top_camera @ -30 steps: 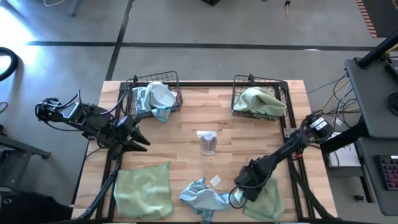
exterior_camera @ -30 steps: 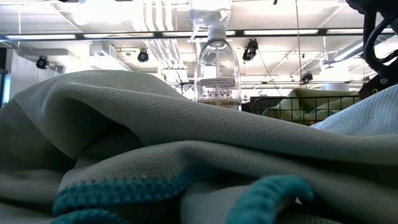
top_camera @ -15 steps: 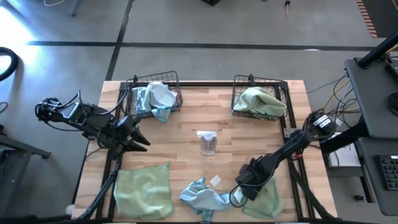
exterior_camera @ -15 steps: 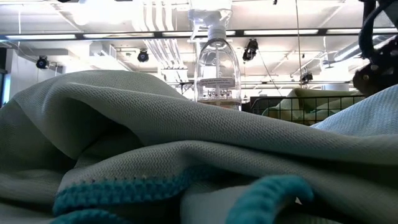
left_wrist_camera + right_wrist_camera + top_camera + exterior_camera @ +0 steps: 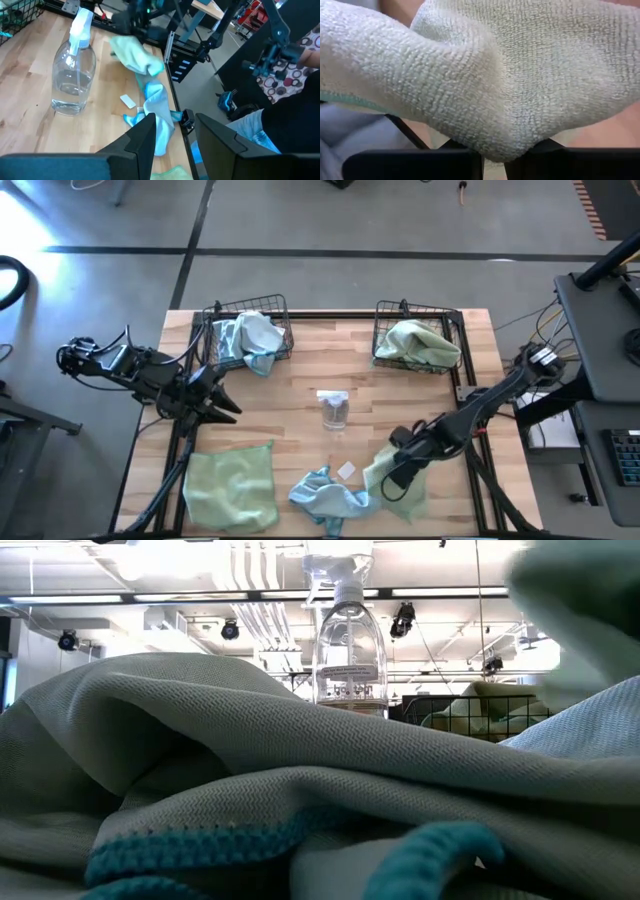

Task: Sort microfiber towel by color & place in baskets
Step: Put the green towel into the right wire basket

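My right gripper [image 5: 402, 468] is shut on a pale green microfiber towel [image 5: 390, 480] above the table's near right part. That towel also shows in the left wrist view [image 5: 134, 52] and as a blur in the low view [image 5: 580, 600]. A crumpled light blue towel [image 5: 325, 495] lies at the near edge. Another green towel [image 5: 232, 485] lies flat at the near left. The left basket [image 5: 248, 335] holds blue towels and the right basket [image 5: 415, 340] a green one. My left gripper [image 5: 218, 406] waits open at the table's left side. My right gripper pinches a bunched fold of the green towel [image 5: 502, 145] between its two fingers [image 5: 465, 160], coming from above and the right. Several layers bulge out in front of the fingers. The towel hangs below the gripper, with its lower part [image 5: 395, 502] low over or on the table.
A clear spray bottle [image 5: 335, 410] stands at the table's middle, and a small white card [image 5: 346, 471] lies near the blue towel. A black frame runs along the table's edges. People and equipment show beyond the table in the left wrist view.
My right gripper has shut on the green towel, risen and moved a little toward the far edge. The towel lay flat at the near right corner; it is now drawn up into a bunch and pulled toward the table's middle.
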You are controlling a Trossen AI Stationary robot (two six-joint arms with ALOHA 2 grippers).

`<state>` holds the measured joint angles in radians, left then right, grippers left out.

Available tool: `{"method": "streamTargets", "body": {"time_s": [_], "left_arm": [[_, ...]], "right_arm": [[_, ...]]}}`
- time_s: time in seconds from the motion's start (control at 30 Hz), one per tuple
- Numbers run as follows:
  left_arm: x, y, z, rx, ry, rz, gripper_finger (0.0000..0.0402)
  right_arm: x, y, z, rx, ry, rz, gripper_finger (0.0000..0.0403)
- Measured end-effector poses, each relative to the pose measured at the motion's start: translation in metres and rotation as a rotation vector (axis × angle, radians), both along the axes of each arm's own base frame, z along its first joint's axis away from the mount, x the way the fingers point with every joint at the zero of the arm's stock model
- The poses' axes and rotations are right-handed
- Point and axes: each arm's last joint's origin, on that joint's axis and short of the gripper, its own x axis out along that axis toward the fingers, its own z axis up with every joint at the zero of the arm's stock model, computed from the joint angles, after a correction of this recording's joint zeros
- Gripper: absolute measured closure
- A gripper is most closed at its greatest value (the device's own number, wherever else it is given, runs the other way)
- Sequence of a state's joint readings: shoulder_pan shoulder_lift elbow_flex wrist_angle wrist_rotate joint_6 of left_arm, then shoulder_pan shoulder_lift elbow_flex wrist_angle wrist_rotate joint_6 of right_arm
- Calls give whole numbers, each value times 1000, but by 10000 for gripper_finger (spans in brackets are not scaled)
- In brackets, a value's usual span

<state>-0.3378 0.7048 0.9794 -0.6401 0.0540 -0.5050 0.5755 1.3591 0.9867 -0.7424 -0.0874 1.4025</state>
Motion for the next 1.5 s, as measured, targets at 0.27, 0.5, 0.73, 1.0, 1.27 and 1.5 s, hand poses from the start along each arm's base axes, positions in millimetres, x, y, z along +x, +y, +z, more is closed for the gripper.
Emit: {"method": "streamTargets", "body": {"time_s": [0.27, 0.5, 0.73, 1.0, 1.27, 1.5], "left_arm": [[-1, 0, -1, 3, 14, -5, 280], [-1, 0, -1, 1, 16, -11, 280], [-2, 0, -1, 7, 13, -14, 280], [-6, 2, 0, 2, -3, -18, 280], [-10, 3, 1, 9, -16, -23, 280], [-12, 4, -1, 17, 7, -23, 280]], "right_arm": [[-13, -19, 44, -93, -318, -138, 369], [-16, -30, 79, -240, -673, -181, 369], [-10, -32, 122, -435, -1076, -180, 369], [-8, -32, 168, -618, -1473, -131, 369], [-10, -33, 176, -736, -1532, -98, 369], [-8, -30, 176, -718, -1572, -10, 369]]}}
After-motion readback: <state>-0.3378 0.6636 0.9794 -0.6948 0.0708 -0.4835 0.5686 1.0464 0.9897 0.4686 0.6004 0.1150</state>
